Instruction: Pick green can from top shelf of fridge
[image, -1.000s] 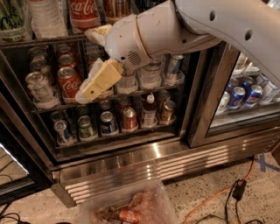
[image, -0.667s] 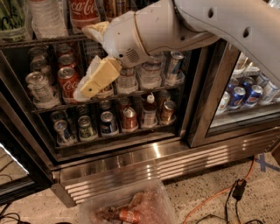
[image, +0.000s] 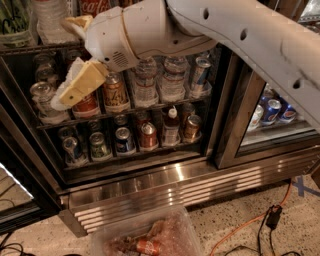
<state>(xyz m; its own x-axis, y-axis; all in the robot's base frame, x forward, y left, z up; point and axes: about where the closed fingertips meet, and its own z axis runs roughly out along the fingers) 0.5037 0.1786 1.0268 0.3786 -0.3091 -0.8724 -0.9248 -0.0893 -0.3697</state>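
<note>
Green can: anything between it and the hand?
Yes. A clear bottle on the top shelf stands beside the green can, between it and the hand, which hangs open at the shelf's front.

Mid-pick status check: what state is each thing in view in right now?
Gripper: open, empty, in front of the top shelf rail, left side.
Green can: upright on top shelf, not gripped.
Fridge: left bay open, right glass door shut.
Coke can: lying on its side in floor bin.
</note>
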